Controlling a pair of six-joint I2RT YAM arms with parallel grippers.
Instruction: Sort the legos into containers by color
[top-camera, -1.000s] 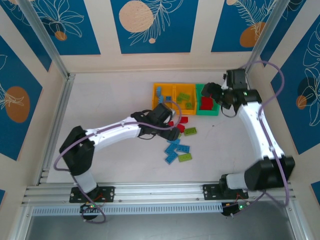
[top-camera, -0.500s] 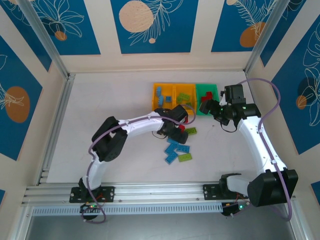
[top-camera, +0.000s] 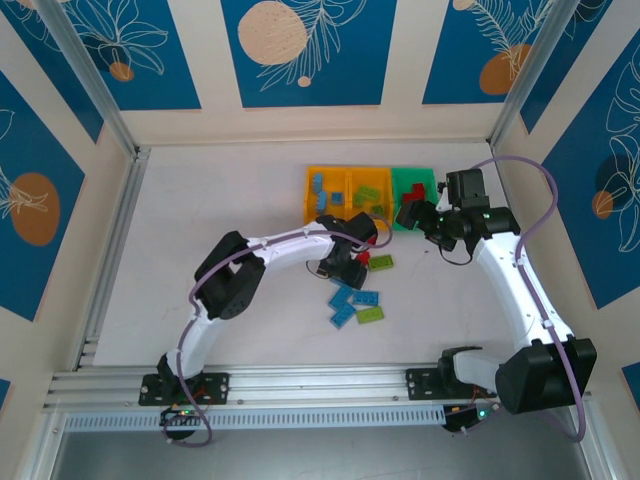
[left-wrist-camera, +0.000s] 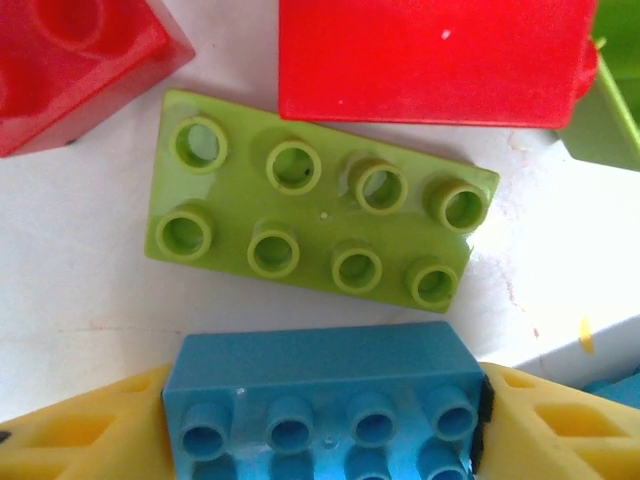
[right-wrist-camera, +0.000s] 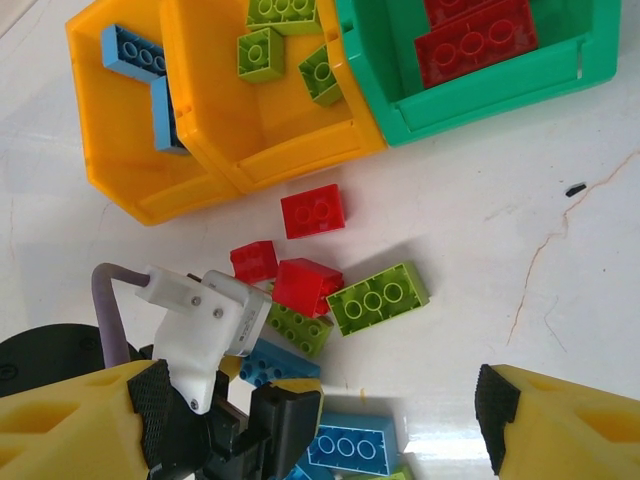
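Done: some blue legos (right-wrist-camera: 128, 52) lie in the end yellow bin (right-wrist-camera: 110, 175), lime ones in the middle yellow bin (right-wrist-camera: 290, 150), red ones in the green bin (right-wrist-camera: 500, 95), near the tabletop's (right-wrist-camera: 480, 230) far edge.
Left to do: loose legos (right-wrist-camera: 312, 210) of all three colours, nearside of the bins.
Left pincer (left-wrist-camera: 322, 440): clamped on a blue lego (left-wrist-camera: 320, 375); a lime lego (left-wrist-camera: 320, 225) lies just beyond.
Right pincer (right-wrist-camera: 320, 425): fingers apart, empty, beside the green bin.

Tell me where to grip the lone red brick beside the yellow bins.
From straight above: the red brick lies flat, studs up. Pinch the two side walls that run away from the orange-yellow bin; the wall facing it probably leaves a finger too little room.
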